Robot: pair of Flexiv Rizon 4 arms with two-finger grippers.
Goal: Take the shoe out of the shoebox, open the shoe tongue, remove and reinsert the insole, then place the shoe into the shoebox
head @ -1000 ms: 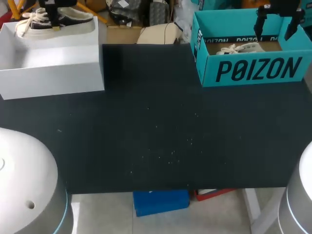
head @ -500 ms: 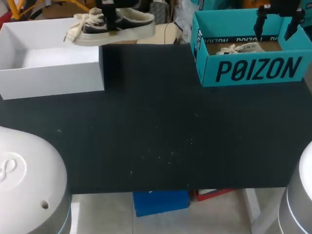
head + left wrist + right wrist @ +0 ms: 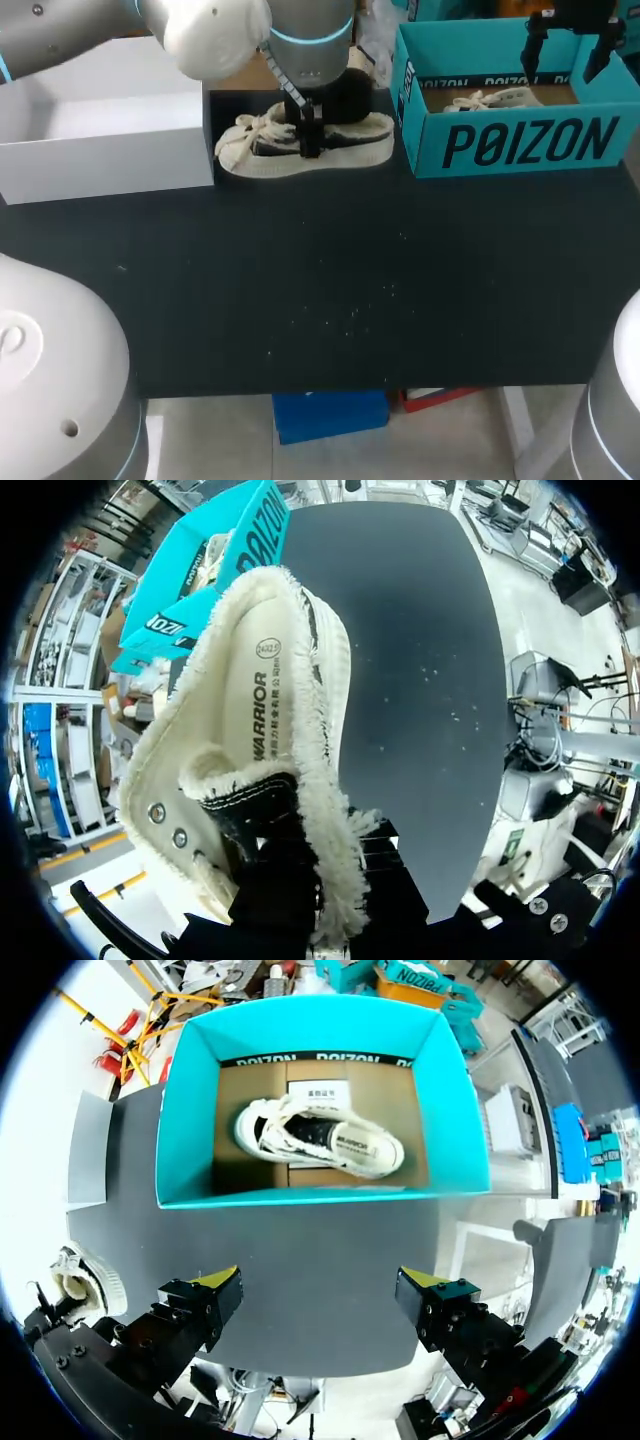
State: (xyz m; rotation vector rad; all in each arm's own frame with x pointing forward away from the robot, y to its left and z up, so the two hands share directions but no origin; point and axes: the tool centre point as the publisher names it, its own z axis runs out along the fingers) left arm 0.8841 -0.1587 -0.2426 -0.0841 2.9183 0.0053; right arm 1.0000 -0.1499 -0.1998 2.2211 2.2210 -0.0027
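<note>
Out of the white shoebox (image 3: 100, 140) already, so past step one by the look of it. Pinched by its collar in the left gripper (image 3: 308, 140): the shoe (image 3: 355, 150), far middle of the table (image 3: 320, 300), between the two boxes. Spread wide and holding nothing above the teal box (image 3: 520, 145): the right gripper (image 3: 318, 1295). Left to do, judging from here: tongue, insole, return.

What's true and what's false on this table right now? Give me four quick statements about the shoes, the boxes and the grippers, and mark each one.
1. The left gripper is shut on a shoe. True.
2. That shoe lies inside the white box. False: it is out over the table, between the white box and the teal box.
3. A second shoe lies in the teal box. True.
4. The right gripper grips the second shoe. False: it is open, above the teal box, touching nothing.
</note>
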